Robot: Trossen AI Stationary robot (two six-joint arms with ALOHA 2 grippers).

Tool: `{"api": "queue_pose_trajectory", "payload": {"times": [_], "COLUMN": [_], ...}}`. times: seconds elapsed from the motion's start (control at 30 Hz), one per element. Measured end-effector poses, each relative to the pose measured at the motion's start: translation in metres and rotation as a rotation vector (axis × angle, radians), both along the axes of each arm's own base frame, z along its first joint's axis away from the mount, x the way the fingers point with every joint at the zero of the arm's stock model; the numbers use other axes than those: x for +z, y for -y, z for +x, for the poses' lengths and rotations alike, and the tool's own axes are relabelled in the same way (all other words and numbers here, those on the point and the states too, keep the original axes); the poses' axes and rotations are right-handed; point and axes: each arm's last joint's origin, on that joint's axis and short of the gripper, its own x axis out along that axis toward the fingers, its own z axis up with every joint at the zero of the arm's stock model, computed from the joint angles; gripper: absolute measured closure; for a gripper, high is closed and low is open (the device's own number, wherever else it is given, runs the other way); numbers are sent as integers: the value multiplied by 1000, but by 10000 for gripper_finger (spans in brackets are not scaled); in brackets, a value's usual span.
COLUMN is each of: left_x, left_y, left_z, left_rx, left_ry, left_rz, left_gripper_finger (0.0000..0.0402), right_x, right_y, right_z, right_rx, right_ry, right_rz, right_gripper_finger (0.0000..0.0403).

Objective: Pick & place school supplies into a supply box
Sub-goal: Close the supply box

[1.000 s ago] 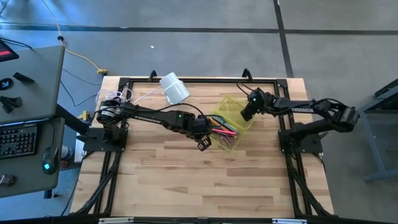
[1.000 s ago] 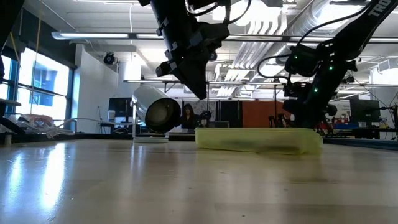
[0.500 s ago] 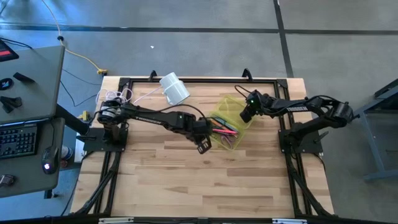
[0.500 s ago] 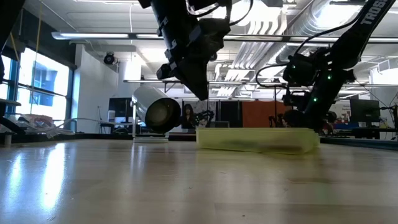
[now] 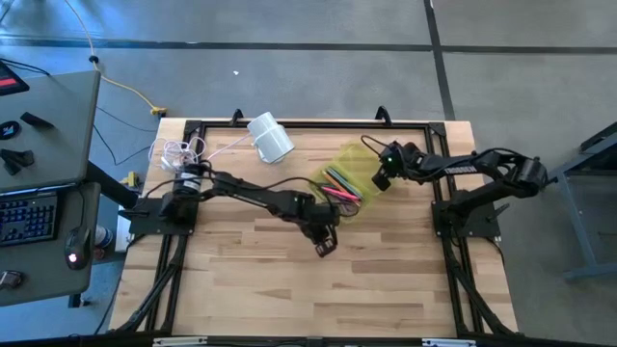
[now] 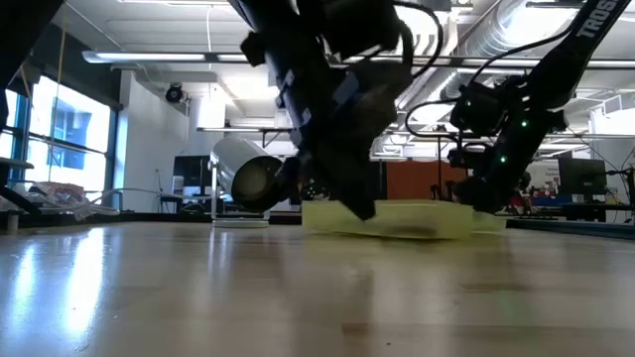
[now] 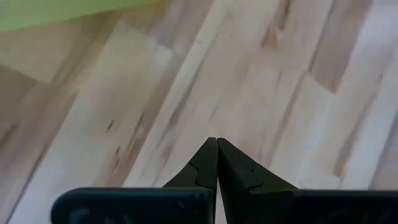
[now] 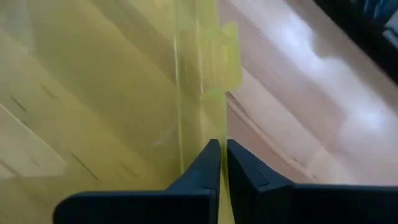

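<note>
We see the left gripper (image 7: 217, 142) with fingers pressed together on nothing, low over bare table (image 5: 386, 280) just in front of the supply box (image 5: 345, 183). The right gripper (image 8: 222, 144) pinches the box's thin rim (image 8: 198, 93). Pens (image 5: 339, 185) lie inside the box, mid-table.

Open yellow-green supply box (image 5: 352, 173) holding pens (image 5: 339, 185).
</note>
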Motion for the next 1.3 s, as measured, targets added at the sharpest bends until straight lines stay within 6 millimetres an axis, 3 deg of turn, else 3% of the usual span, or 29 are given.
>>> {"api": "queue_pose_trajectory", "payload": {"times": [0.63, 1.03, 1.3], "left_x": [-10, -10, -8], "left_y": [-43, -42, -41], "left_z": [-3, -2, 2], "left_rx": [104, 99, 96], "left_ry": [-88, -85, -38], "left_rz": [17, 13, 0], "left_gripper_finger": [357, 357, 357], "right_x": [15, 39, 52], "right_y": [-61, -98, -117], "right_z": [26, 28, 31], "right_rx": [119, 207, 270], "right_ry": [-122, -36, 96], "right_rz": [-349, -511, -526], "right_gripper_finger": [399, 402, 395]}}
